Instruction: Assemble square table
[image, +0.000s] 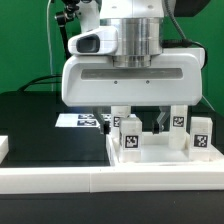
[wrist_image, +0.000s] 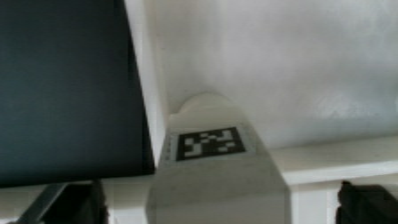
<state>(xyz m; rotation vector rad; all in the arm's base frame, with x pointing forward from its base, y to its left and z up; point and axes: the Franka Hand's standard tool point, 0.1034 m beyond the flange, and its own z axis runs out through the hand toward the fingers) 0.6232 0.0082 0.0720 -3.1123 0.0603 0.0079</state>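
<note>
The white square table top (image: 160, 152) lies at the exterior view's right, rim up. Four white legs stand upright on it, each with a black-and-white tag: one near the front (image: 128, 138), one just behind it and two further right (image: 178, 128) (image: 200, 131). My gripper (image: 134, 120) hangs low over the front leg. In the wrist view that leg (wrist_image: 214, 160) fills the space between my dark fingertips (wrist_image: 64, 204), with a gap on each side. The gripper (wrist_image: 217, 206) is open and holds nothing. The leg's foot is hidden.
The marker board (image: 78, 120) lies on the black table (image: 40, 125) behind and left of the top. A long white rail (image: 90, 182) borders the front edge. A small white block (image: 3, 148) sits at the far left.
</note>
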